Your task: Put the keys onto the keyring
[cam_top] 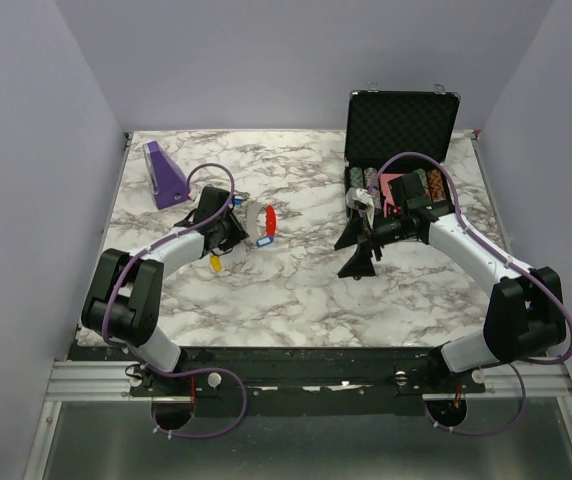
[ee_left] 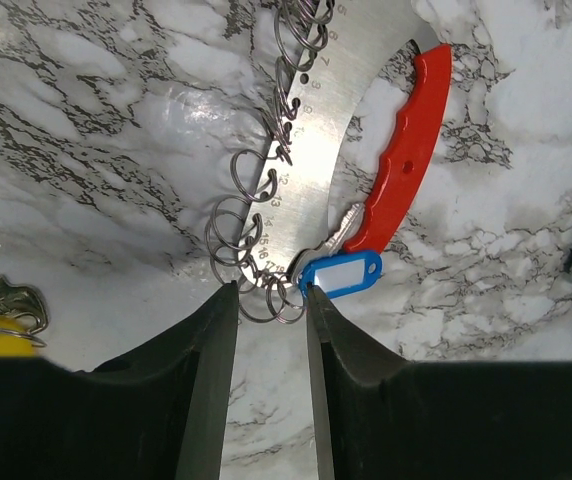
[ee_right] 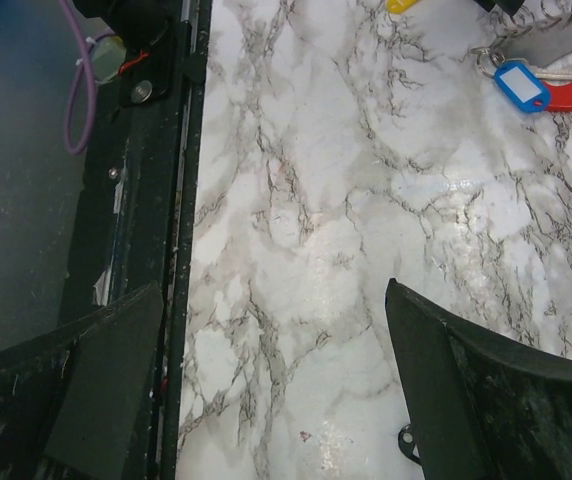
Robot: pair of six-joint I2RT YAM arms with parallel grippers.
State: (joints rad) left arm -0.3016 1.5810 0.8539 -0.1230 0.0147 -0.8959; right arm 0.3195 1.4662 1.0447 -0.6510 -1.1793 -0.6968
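Marble table (cam_top: 306,285) | left gripper (ee_left: 270,292) narrow, astride end loop of keyring (ee_left: 318,110), grip unclear | right gripper (ee_right: 273,300) spread wide

A: What is carried by the marble table (cam_top: 296,285)?

B: A purple block (cam_top: 164,175) is set at the far left and an open black case (cam_top: 402,120) at the far right. Between them a keyring (ee_left: 406,150) is laid flat, touched by a blue-tagged key (ee_left: 341,274). A yellow-tagged key (cam_top: 215,262) is seen nearby.
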